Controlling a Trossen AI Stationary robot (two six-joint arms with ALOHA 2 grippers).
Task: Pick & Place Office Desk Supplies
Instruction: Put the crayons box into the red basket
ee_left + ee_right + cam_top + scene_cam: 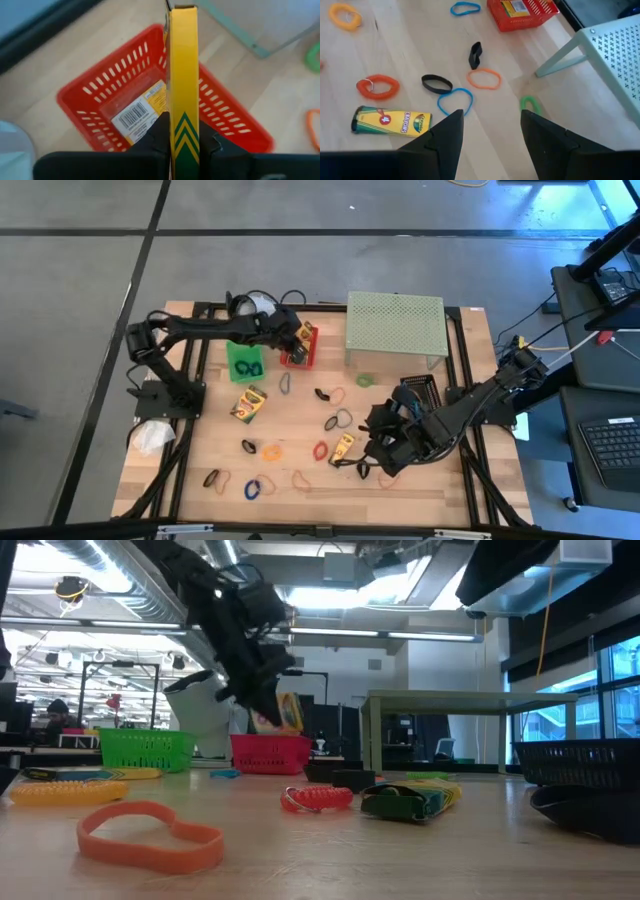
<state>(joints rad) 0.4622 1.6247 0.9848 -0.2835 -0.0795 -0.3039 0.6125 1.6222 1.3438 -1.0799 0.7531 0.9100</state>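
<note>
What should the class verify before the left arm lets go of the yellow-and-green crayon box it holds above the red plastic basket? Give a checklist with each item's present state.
1. Left gripper clamps the yellow-and-green crayon box: ok.
2. Box is over the red plastic basket, not beside it: ok.
3. Basket has room: cannot tell; another crayon box with a barcode already lies inside.
4. Box is low enough to drop without bouncing out: cannot tell.
5. Right gripper is away from the basket, open above the wooden table: ok.
</note>
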